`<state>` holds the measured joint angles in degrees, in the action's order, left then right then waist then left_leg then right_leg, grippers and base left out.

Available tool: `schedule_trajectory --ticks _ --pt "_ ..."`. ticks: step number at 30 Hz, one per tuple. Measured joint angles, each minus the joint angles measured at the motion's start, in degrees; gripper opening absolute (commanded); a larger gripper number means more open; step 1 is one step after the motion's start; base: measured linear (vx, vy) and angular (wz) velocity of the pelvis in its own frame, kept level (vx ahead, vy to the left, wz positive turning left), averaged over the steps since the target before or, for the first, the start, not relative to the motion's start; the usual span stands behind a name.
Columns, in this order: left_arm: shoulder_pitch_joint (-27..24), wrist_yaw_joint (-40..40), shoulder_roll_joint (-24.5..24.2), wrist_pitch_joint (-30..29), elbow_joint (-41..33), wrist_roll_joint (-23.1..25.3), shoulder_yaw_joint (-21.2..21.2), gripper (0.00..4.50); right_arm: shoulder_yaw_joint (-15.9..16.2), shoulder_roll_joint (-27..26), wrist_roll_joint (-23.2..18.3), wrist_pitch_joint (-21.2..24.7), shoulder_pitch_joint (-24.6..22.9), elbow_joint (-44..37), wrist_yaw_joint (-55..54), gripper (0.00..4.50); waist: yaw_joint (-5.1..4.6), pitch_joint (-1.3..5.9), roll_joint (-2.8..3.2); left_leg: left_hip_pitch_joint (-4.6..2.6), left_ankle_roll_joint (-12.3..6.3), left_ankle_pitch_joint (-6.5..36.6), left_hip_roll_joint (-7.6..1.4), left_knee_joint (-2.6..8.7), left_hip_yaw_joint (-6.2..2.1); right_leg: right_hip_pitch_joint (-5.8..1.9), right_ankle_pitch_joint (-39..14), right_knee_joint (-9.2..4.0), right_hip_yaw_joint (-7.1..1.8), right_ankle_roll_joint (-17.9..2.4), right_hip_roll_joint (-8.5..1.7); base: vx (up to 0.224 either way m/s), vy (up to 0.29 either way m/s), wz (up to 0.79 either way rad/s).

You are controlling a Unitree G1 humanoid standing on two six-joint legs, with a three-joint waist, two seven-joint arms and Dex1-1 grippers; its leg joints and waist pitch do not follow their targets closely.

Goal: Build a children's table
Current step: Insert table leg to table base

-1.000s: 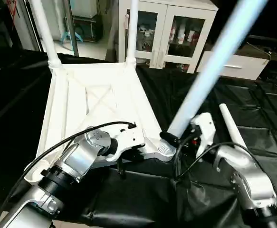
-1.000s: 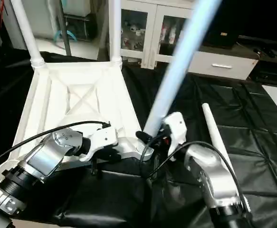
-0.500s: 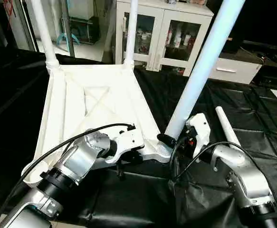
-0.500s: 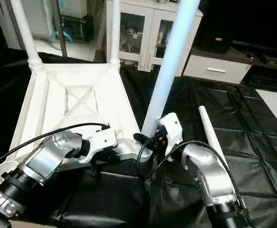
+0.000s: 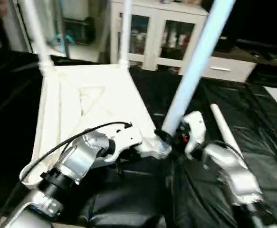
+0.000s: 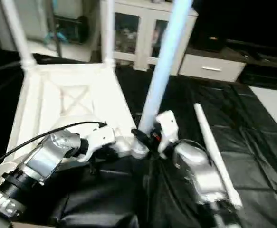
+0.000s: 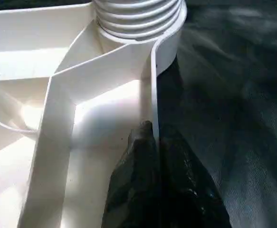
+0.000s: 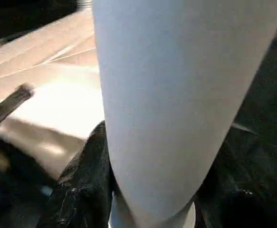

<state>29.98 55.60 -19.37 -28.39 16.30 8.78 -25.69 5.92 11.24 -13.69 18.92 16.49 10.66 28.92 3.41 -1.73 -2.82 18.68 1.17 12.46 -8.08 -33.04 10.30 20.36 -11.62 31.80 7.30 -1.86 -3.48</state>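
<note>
Fingers of the left gripper point(image 7: 152, 175) pinch the near rim of the upturned tabletop point(image 5: 71, 104) on the black table cover point(image 5: 252, 109). Right gripper point(image 5: 169, 137) clasps a leaning leg point(image 5: 195, 61) at the near-right socket point(image 7: 138, 19). Step: seating this leg; next, straighten and press down. Spare leg point(image 5: 224, 135) lies right.

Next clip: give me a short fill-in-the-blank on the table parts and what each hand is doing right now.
1. The left hand is shut on the tabletop's ____.
2. The right hand grips a white ____ standing in the near corner socket.
3. Legs already standing at the far corners: ____.
4. The spare leg lies on the ____ cover.

Missing: rim; leg; two; black
</note>
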Motion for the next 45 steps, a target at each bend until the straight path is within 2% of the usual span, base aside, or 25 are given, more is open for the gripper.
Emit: schedule_trajectory --ticks 2,4,5,6,8,9,10,11,12,13,14,15,16,17,18,19,30,31,33,35,37,39,41,43,45 --pt "0.4 -3.5 3.5 -2.6 1.6 -0.2 1.7 0.00 -1.0 -2.1 0.5 -0.9 1.8 3.0 -4.6 1.86 -0.74 -0.33 0.49 -0.13 0.02 0.0 0.00 0.01 -0.55 -0.60 0.0 -0.86 0.70 0.0 0.01 0.000 0.000 0.00" --pt "2.4 -9.1 8.1 -5.7 4.7 -0.2 3.6 0.00 -2.3 -4.3 1.6 -1.5 5.0 6.9 -11.4 1.86 -1.66 -0.74 0.97 0.21 0.02 0.0 0.00 0.00 -0.71 -0.78 -0.2 -1.20 1.27 0.0 -0.17 -0.027 0.024 -0.02" --pt "3.1 -11.5 10.3 -6.7 6.1 -0.2 4.5 0.00 -3.2 -5.3 2.1 -1.7 6.4 8.6 -14.0 1.86 -1.79 -0.82 1.04 0.37 0.02 0.0 0.05 0.08 -0.65 -0.84 -0.8 -0.81 1.14 -0.1 -0.20 -0.058 0.035 0.03" --pt "4.0 -13.9 11.8 -7.5 7.4 -0.1 4.9 0.00 -3.9 -6.0 2.4 -1.8 7.6 10.3 -16.8 1.86 -1.88 -0.91 0.90 0.44 0.02 0.0 0.19 0.09 -0.47 -0.44 -1.0 -0.41 0.75 -0.1 -0.28 -0.058 0.035 0.03" --pt "5.0 -17.5 14.6 -7.6 9.8 -0.1 5.4 0.00 -4.6 -7.2 2.7 -2.6 10.0 13.4 -20.8 1.86 -1.90 -1.12 0.74 0.00 0.04 0.0 0.36 0.14 -0.42 -0.11 -1.0 -0.46 0.54 -0.1 -0.36 0.000 0.000 0.00" --pt "6.1 -19.6 15.8 -7.6 11.5 0.0 5.9 0.00 -5.3 -8.2 3.1 -3.2 11.8 15.9 -23.3 1.86 -2.15 -1.26 0.51 -0.22 0.03 0.1 0.36 0.05 -0.62 -0.40 -1.0 -0.70 1.32 0.0 -0.66 0.000 0.000 0.00" --pt "7.2 -22.2 17.3 -7.4 13.0 0.0 6.8 0.00 -5.7 -9.2 3.5 -3.9 14.1 18.5 -26.7 1.86 -2.56 -1.75 1.33 -0.16 0.01 0.1 0.06 -0.03 -1.18 -0.97 -1.1 -1.61 3.32 0.1 -1.17 -0.005 0.016 -0.19" --pt "8.0 -24.0 18.2 -7.0 14.5 -0.1 7.7 0.00 -6.2 -10.1 3.6 -4.9 16.0 20.9 -28.9 1.86 -2.73 -2.06 2.09 0.50 0.00 0.1 -0.14 0.20 -1.63 -1.78 -2.0 -1.36 4.23 0.6 -1.21 -0.092 0.050 -0.16" --pt "9.3 -26.1 19.7 -6.9 16.4 -0.1 8.1 0.00 -7.0 -10.8 4.1 -6.1 17.9 23.6 -31.8 1.86 -2.69 -2.24 2.16 1.13 0.02 0.1 0.09 0.28 -1.37 -1.31 -3.7 3.06 2.80 0.1 -1.47 -0.092 0.050 -0.16" --pt "9.9 -27.6 20.8 -6.8 17.4 -0.1 8.4 0.00 -7.6 -11.1 4.2 -7.1 18.9 25.2 -33.5 1.86 -2.77 -1.56 0.54 1.11 0.03 0.1 0.35 0.52 0.14 -1.47 -3.9 3.85 0.85 -0.1 -2.12 -0.003 -0.018 0.25" --pt "10.5 -28.8 21.2 -6.7 17.8 -0.1 9.1 0.00 -7.7 -11.5 4.4 -7.9 20.3 27.1 -34.7 1.86 -2.72 -0.95 -1.16 1.39 0.11 0.0 0.61 0.62 0.92 -1.04 -3.9 4.33 -0.63 1.9 -2.81 0.086 -0.130 0.16" --pt "10.8 -29.9 21.8 -6.7 17.8 -0.1 9.9 0.00 -7.8 -11.7 4.4 -8.7 21.6 28.6 -35.9 1.86 -1.81 -0.73 -0.94 2.04 0.23 0.1 0.71 0.71 0.52 -0.44 -3.8 4.27 -0.62 1.8 -2.80 0.086 -0.130 0.16" --pt "10.9 -30.5 22.3 -6.7 17.8 -0.2 10.3 0.00 -7.8 -11.7 4.7 -9.5 22.0 29.1 -36.4 1.86 -0.97 -0.56 -0.55 2.64 0.34 0.0 0.70 0.65 -0.07 -0.27 -3.8 4.19 -0.34 1.7 -2.78 0.072 -0.090 -0.29" --pt "10.9 -31.1 22.5 -6.8 17.8 -0.2 10.4 0.00 -7.8 -11.8 4.9 -10.2 22.4 29.9 -36.7 1.86 -0.46 -0.46 -0.37 2.65 0.74 -0.3 0.57 0.69 -0.38 -0.17 -3.7 4.26 -0.20 1.6 -2.60 0.092 -0.037 -0.25" --pt "11.0 -31.5 22.4 -7.2 17.8 -0.2 10.4 0.00 -7.9 -11.8 4.9 -10.7 22.8 30.7 -36.8 1.86 -0.19 -0.30 -0.15 2.66 0.93 -1.8 -0.07 0.67 -0.55 -0.19 -3.6 4.29 -0.21 1.0 -1.88 0.092 -0.037 -0.25" --pt "11.1 -31.6 22.4 -7.4 17.8 -0.2 10.4 0.00 -8.0 -12.0 4.9 -10.8 23.1 31.2 -37.1 1.86 -0.07 -0.22 -0.33 2.66 0.84 -1.7 -0.26 0.63 -0.57 -0.19 -3.6 4.16 -0.25 0.9 -1.69 0.063 -0.039 -0.16" --pt "11.7 -32.4 22.0 -6.9 18.9 -0.3 10.8 0.00 -8.1 -12.7 5.4 -15.5 26.4 37.9 -37.4 1.86 -0.41 -0.29 -0.44 2.22 0.86 -1.6 -0.33 0.77 -0.34 -0.26 -3.1 3.65 -0.60 0.7 -1.60 0.012 -0.003 -0.02" --pt "11.7 -32.3 22.0 -6.9 18.9 -0.3 10.8 0.00 -8.1 -12.7 5.4 -15.8 26.4 38.0 -37.3 2.21 -0.41 -0.29 -0.44 2.21 0.86 -1.6 -0.34 0.82 -0.33 -0.28 -3.1 3.55 -0.61 0.8 -1.58 0.000 0.000 0.00" --pt "11.8 -32.2 22.0 -6.9 18.9 -0.4 10.8 0.00 -8.4 -12.7 5.5 -16.1 26.5 38.3 -37.2 2.21 -0.39 -0.30 -0.43 2.22 0.85 -1.6 -0.34 0.84 -0.30 -0.29 -3.0 3.48 -0.63 0.8 -1.57 0.000 0.000 0.00" --pt "11.8 -32.2 21.9 -6.9 19.0 -0.6 10.8 0.00 -8.5 -12.7 5.5 -16.6 26.7 39.1 -37.0 2.61 -0.34 -0.30 -0.42 2.23 0.84 -1.6 -0.34 0.83 -0.28 -0.28 -3.0 3.45 -0.64 0.8 -1.57 0.000 0.000 0.00" --pt "12.2 -32.0 22.0 -6.9 19.1 -1.2 10.7 0.00 -8.8 -12.6 5.4 -16.6 26.1 41.3 -36.4 2.62 -0.09 -0.50 -0.29 2.31 0.82 -1.6 -0.34 0.80 -0.26 -0.24 -3.0 3.42 -0.64 0.8 -1.58 0.000 0.000 0.00" --pt "12.5 -31.7 21.9 -6.8 19.4 -1.3 10.8 0.00 -8.8 -12.3 5.5 -16.7 26.4 41.4 -35.8 2.92 -0.03 -0.66 -0.12 2.30 0.80 -1.6 -0.34 0.81 -0.18 -0.22 -2.9 3.42 -0.70 0.8 -1.58 0.000 0.000 0.00" --pt "12.7 -31.5 21.9 -6.8 19.5 -1.3 10.8 0.00 -8.8 -12.1 5.5 -16.3 26.4 41.3 -35.6 2.92 0.09 -0.81 -0.10 2.30 0.78 -1.6 -0.35 0.79 -0.17 -0.22 -2.9 3.43 -0.70 0.8 -1.58 0.000 0.000 0.00" --pt "12.8 -31.4 21.9 -6.7 19.5 -1.3 10.8 0.00 -8.7 -11.8 5.8 -15.9 26.4 41.1 -35.0 3.25 0.13 -0.98 0.04 2.31 0.77 -1.6 -0.36 0.76 -0.14 -0.22 -2.9 3.42 -0.71 0.8 -1.59 0.000 0.000 0.00" --pt "12.9 -31.3 21.8 -6.7 19.5 -1.4 10.7 0.00 -8.5 -11.3 6.0 -15.0 26.4 40.9 -34.3 3.31 0.16 -1.02 0.05 2.32 0.76 -1.6 -0.36 0.76 -0.14 -0.21 -2.9 3.42 -0.71 0.8 -1.59 0.000 0.000 0.00"
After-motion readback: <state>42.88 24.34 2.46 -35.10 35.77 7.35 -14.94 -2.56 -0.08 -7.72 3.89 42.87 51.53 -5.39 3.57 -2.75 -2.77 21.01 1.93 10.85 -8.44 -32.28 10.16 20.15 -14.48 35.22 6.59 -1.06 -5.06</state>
